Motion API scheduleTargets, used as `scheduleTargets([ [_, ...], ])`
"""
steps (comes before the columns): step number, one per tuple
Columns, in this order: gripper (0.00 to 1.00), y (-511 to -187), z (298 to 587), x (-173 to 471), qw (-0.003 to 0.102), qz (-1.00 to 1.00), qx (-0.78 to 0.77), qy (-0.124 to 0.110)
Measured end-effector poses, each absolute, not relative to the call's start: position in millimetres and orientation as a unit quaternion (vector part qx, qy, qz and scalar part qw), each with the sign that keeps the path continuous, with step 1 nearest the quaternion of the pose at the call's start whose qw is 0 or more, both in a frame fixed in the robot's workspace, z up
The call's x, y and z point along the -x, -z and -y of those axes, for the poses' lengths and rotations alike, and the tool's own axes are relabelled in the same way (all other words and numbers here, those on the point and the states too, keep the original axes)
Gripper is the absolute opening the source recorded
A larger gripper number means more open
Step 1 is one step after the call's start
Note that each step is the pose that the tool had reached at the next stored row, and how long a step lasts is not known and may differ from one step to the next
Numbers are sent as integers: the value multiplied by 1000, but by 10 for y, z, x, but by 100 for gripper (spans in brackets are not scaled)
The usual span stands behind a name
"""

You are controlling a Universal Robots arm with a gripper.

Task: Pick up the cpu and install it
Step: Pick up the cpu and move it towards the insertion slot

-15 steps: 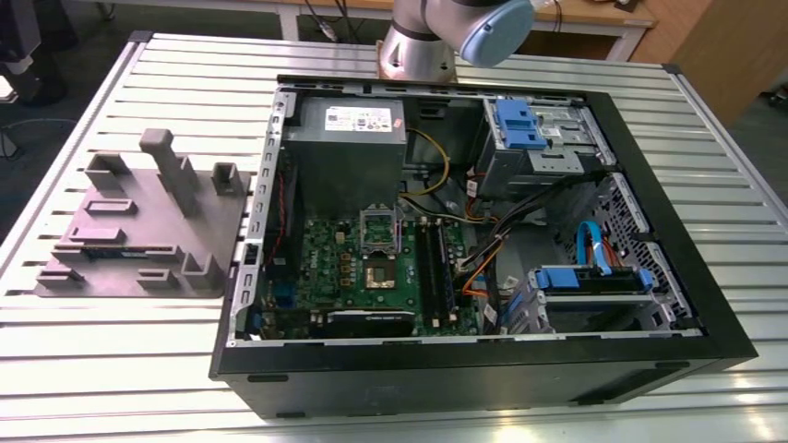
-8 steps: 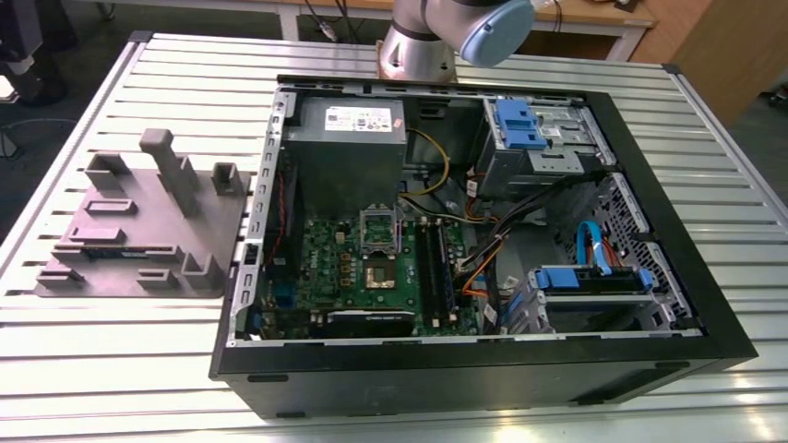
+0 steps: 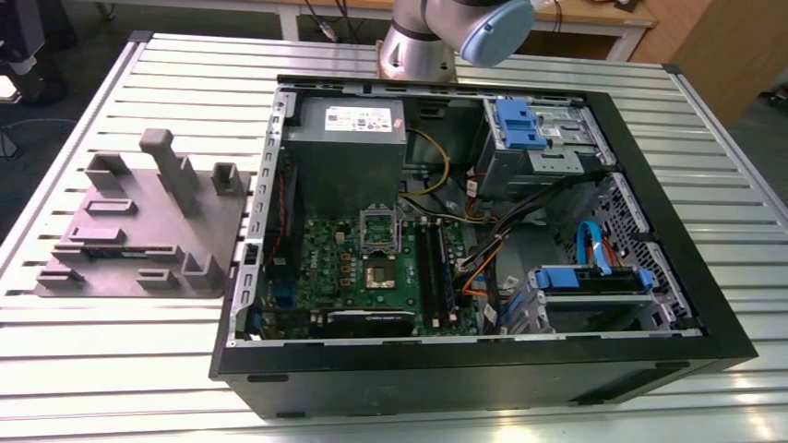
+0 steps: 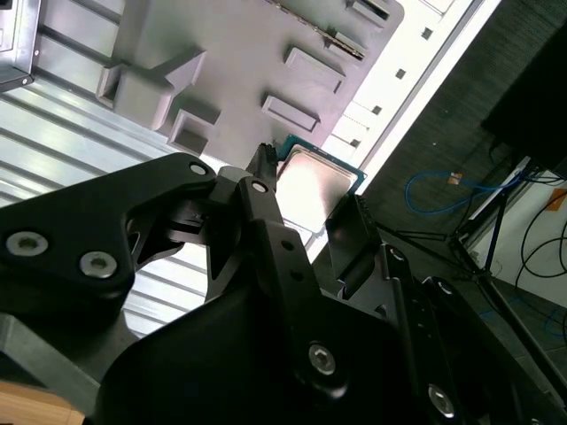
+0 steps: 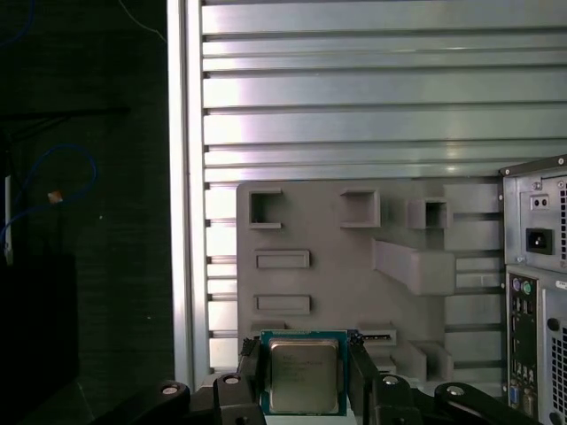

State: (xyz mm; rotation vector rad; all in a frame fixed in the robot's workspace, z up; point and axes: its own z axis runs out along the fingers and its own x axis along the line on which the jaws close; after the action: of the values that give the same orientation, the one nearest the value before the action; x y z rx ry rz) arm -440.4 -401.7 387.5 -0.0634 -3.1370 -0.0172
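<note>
My jaws grip the cpu (image 5: 304, 374) by two opposite edges; it lies flat between them, the grey tray (image 5: 337, 266) beyond.

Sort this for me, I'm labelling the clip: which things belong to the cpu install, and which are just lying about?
Job: the cpu, held in the gripper; the socket on the green motherboard.
Lying about: grey moulded tray; grey power supply box; blue drive bracket; blue cable.

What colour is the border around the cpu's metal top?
Green; the cpu shows best in the first wrist view.
</note>
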Motion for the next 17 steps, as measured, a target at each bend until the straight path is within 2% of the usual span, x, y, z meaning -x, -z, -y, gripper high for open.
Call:
scheduleTargets([
  [17, 47, -3931, 4017, 4385, 2, 1000, 20, 5],
])
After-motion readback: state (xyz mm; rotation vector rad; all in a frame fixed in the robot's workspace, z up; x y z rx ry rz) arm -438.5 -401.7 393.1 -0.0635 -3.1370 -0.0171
